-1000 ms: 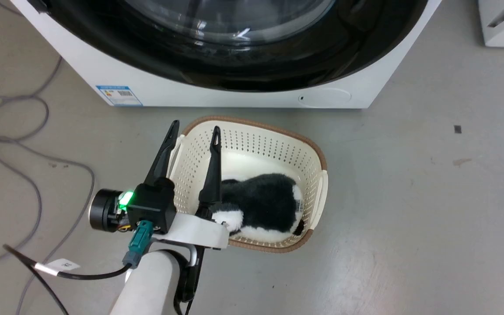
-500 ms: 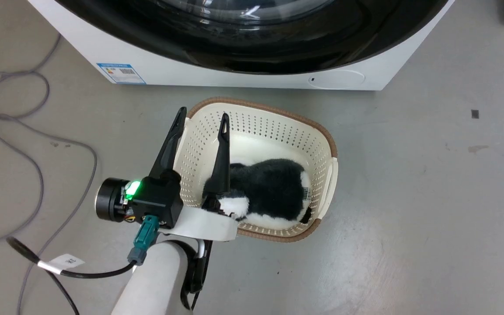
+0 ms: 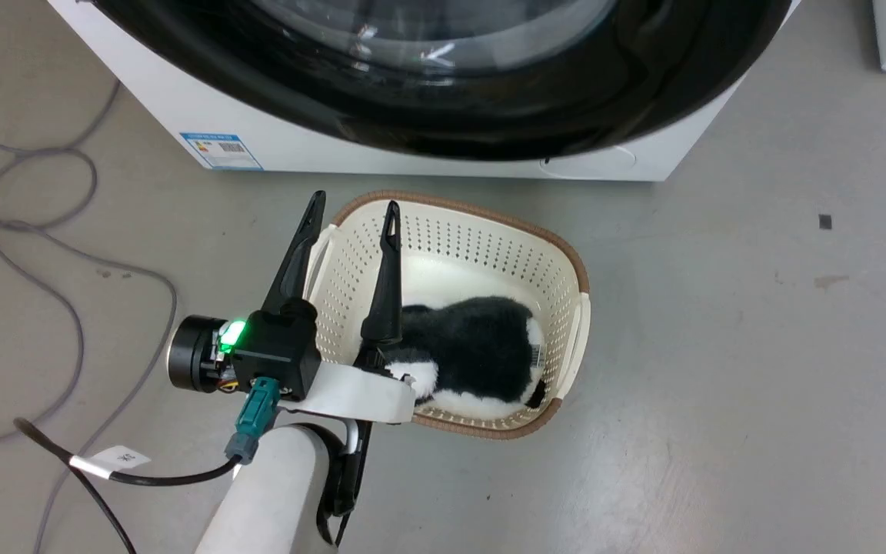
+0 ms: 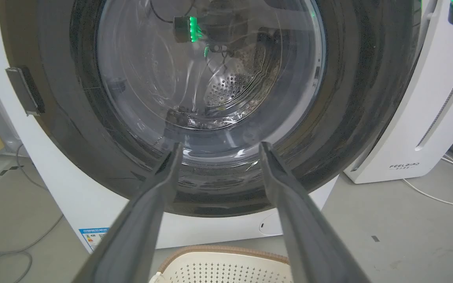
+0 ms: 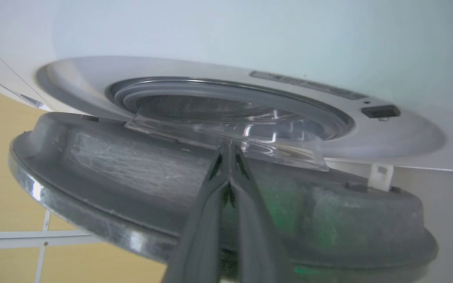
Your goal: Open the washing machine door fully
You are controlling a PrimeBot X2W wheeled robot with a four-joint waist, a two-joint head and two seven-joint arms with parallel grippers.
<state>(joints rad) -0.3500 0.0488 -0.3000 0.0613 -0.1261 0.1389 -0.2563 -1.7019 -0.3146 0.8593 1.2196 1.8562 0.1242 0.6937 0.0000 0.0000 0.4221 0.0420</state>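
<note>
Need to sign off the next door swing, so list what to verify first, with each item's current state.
1. Door unlatched: ok; the washing machine door stands ajar from the washing machine front.
2. Right gripper placement: ok; shut, fingers at the door's grey inner side beside the glass bowl.
3. Left gripper clear: ok; open, over the basket rim, short of the door.
4. Basket clearance under the door: cannot tell.
5. Room beside the FEELBIRD appliance: cannot tell.

I see bright, even light all over. The shiny black washing machine door [image 3: 489, 115] throws back small white glints near its middle, and a green glow sits on its glass. In front of the door, the floor [image 3: 720, 346] has only soft shadows.
</note>
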